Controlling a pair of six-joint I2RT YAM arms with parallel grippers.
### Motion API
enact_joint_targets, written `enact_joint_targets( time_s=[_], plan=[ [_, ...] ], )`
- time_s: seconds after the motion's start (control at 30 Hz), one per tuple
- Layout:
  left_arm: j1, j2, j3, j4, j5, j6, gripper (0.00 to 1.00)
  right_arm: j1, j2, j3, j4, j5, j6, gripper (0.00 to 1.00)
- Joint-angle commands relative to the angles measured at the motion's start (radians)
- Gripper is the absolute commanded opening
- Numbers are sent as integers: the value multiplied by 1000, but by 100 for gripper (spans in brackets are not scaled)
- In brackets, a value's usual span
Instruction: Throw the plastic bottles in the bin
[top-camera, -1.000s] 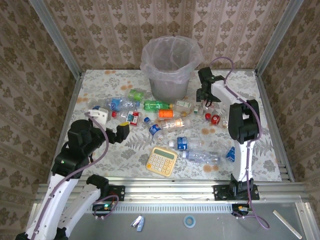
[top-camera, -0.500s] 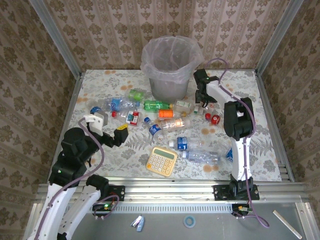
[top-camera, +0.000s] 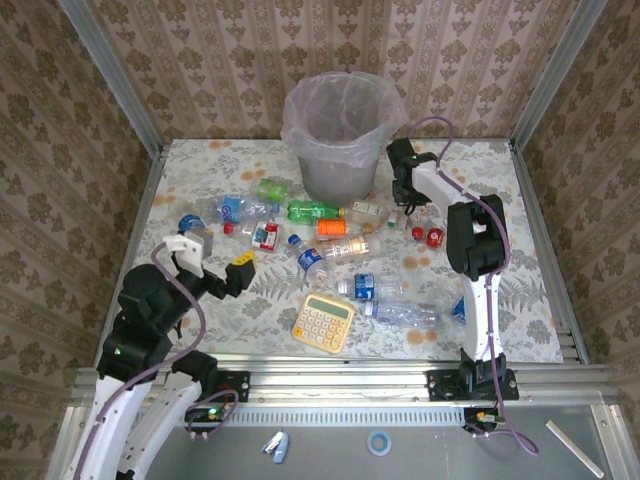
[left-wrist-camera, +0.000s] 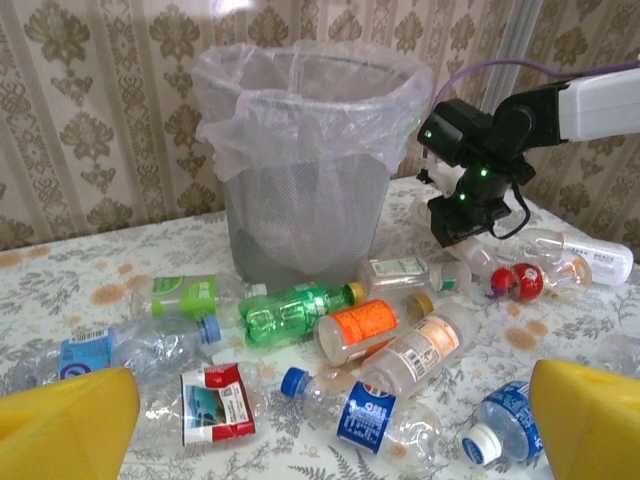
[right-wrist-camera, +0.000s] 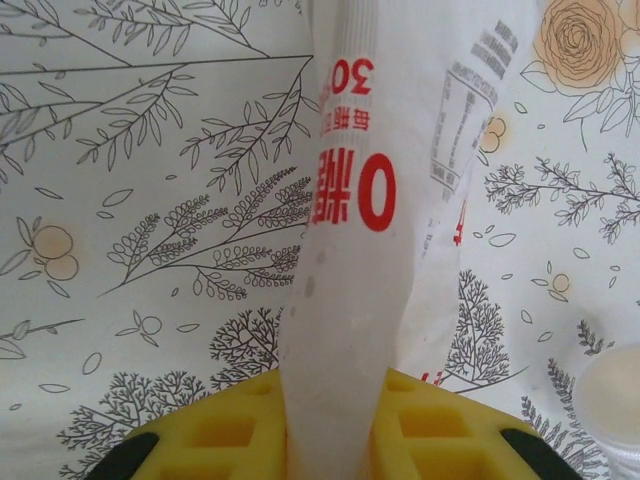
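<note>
Top view: I log the bin at the far middle of the bench, the plastic bottles strewn in front of it with a yellow calculator at their near side, the left hand by their left edge and the right hand just right of the bin. Left wrist: I see the left hand's yellow pads spread wide (one at each lower corner), with bottles lying before the bin. Right wrist: a white-labelled bottle with red print, pinched between the right hand's pads.
</note>
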Motion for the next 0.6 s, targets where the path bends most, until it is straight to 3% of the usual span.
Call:
enact_joint_targets(
  time_s=[0.0,0.3,0.57],
  plan=[
    [4,-27,-14,51,14,10,100,4,-74,-21,7,25,7,18],
    [13,-30,-19,49,-6,17,100,5,-201,-70,58,9,5,7],
    [21,-29,-23,47,-5,14,100,5,-335,-149,106,-39,10,4]
  ],
)
